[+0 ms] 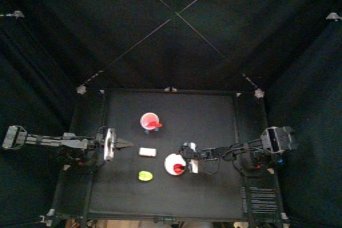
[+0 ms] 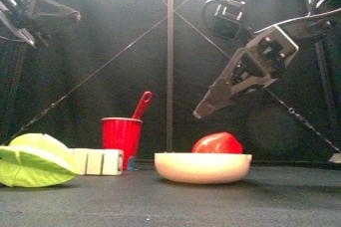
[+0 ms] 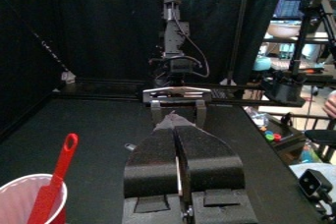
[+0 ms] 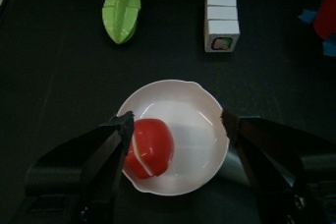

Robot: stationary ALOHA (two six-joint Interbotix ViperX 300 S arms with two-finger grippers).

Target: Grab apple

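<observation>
Two arms show in the top view: the left arm's gripper (image 1: 110, 146) sits at the table's left edge, and the right gripper (image 1: 195, 157) reaches in from the right to just beside a white bowl (image 1: 175, 163) near the front of the black table (image 1: 214, 112). A red cup (image 1: 150, 122) stands toward the middle, a white block (image 1: 147, 151) lies between cup and bowl, and a yellow-green piece (image 1: 144, 176) lies near the front edge. In the front view the apple (image 2: 217, 143) sits inside the white bowl (image 2: 202, 167), its red top rising above the rim, with the right gripper (image 2: 229, 90) hanging above and behind it. To the left stand the red cup (image 2: 122, 135) with a red spoon (image 2: 140, 105) in it, the white block (image 2: 95, 160) and the yellow-green piece (image 2: 36, 160). The left wrist view shows the left gripper (image 3: 180, 159) with its jaws pressed together and nothing between them, the red cup (image 3: 29, 200) nearby. The right wrist view shows the right gripper (image 4: 175, 128) with jaws spread wide, one on each side of the bowl (image 4: 197, 110), above the apple (image 4: 148, 148) resting in it.
</observation>
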